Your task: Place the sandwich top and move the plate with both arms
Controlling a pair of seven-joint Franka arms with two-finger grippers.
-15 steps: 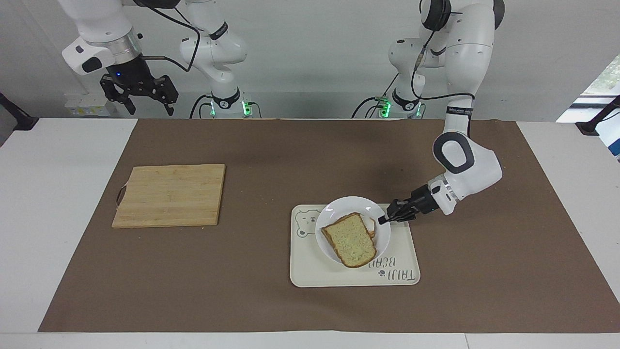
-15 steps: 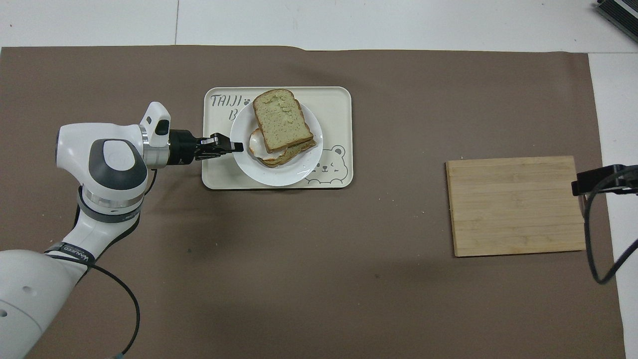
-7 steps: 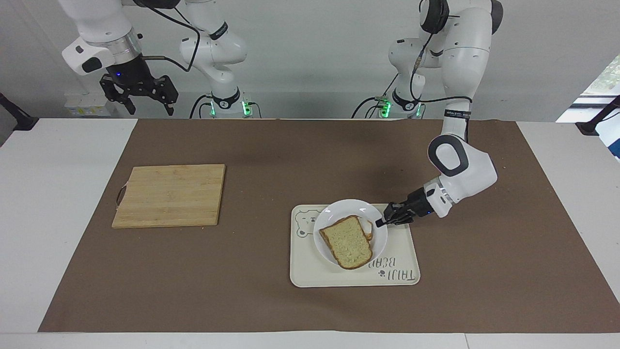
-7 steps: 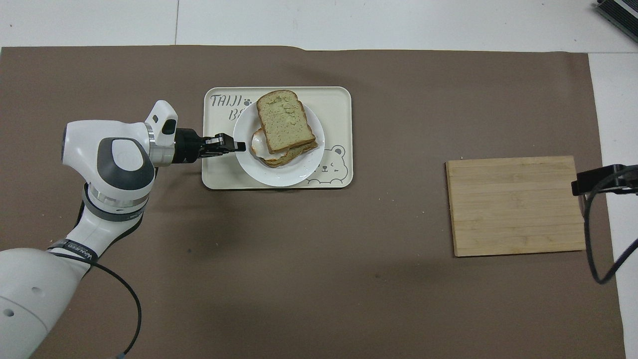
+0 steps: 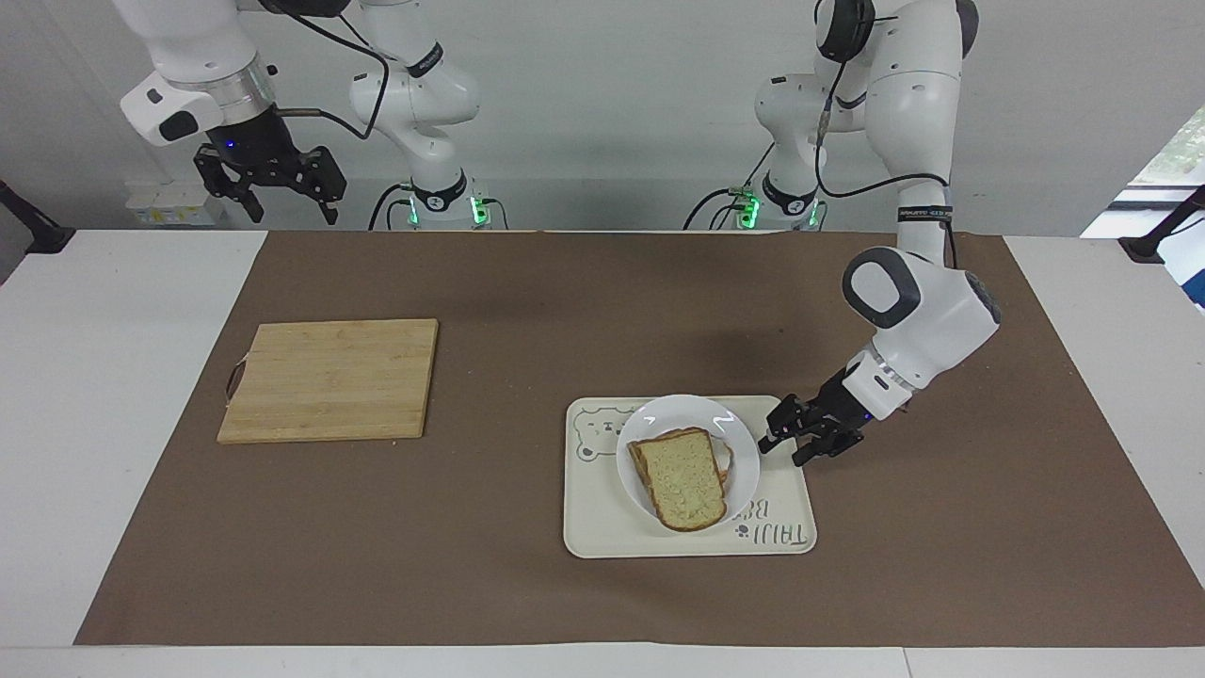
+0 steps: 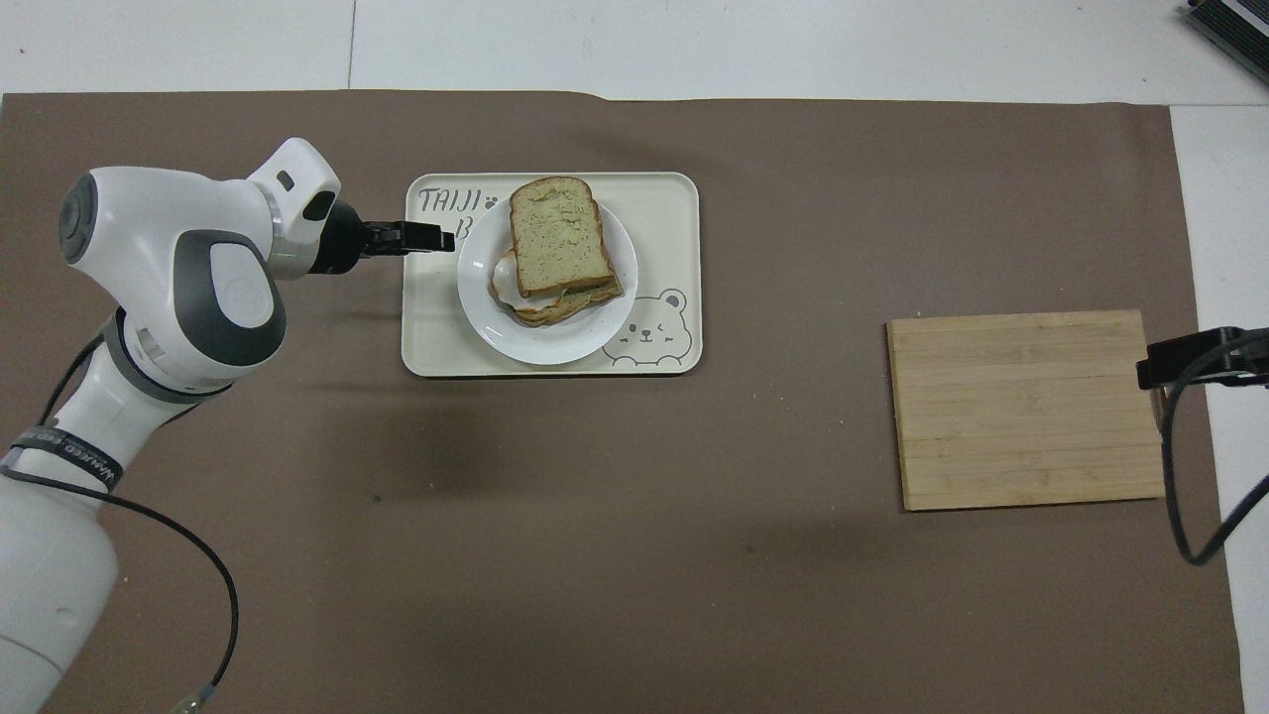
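Note:
The sandwich top (image 5: 680, 476) lies on the fried-egg slice on the white plate (image 5: 680, 412), which sits on the cream tray (image 5: 602, 527). In the overhead view the sandwich top (image 6: 555, 236) covers most of the egg slice (image 6: 504, 288) on the plate (image 6: 555, 345). My left gripper (image 5: 783, 449) is open and low over the tray's edge, just beside the plate's rim at the left arm's end, not touching it. In the overhead view the left gripper (image 6: 444, 238) points at the rim. My right gripper (image 5: 273, 188) is open and empty, and waits high beside the right arm's base.
The tray (image 6: 436, 342) has a bear drawing and lettering. A wooden cutting board (image 5: 329, 379) lies bare toward the right arm's end, also in the overhead view (image 6: 1026, 409). A brown mat (image 5: 527, 311) covers the table.
My left gripper has let go of the plate's rim, opened and drawn back toward the left arm's end. The plate and sandwich shifted and turned slightly. The right arm has not moved.

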